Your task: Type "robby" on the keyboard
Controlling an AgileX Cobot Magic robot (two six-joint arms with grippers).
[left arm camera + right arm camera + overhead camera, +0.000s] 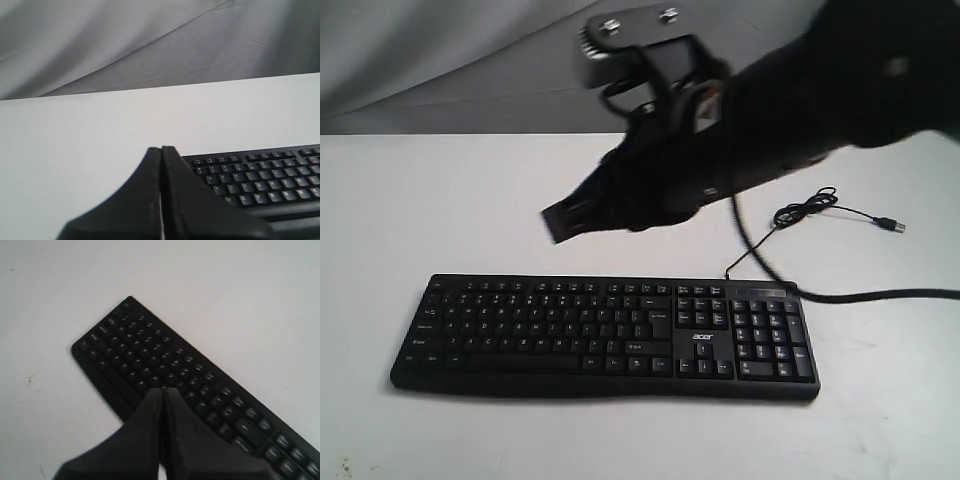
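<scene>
The black keyboard (pixel 600 335) with white legends and an acer logo lies flat near the table's front edge. My right gripper (pixel 555 222) reaches in from the right and hangs, blurred, in the air above the keyboard's back edge, over its left half. In the right wrist view its fingers (pixel 162 390) are pressed shut with nothing between them, above the letter keys (pixel 150 360). My left gripper (pixel 161 148) is also shut and empty, held well above the table beside the keyboard's left end (pixel 260 175). It does not show in the exterior view.
The keyboard's thin black cable (pixel 810 210) coils on the white table behind the number pad and ends in a loose USB plug (pixel 892 225). A thicker black arm cable (pixel 880 295) trails across the right side. Grey cloth (pixel 440 60) hangs behind.
</scene>
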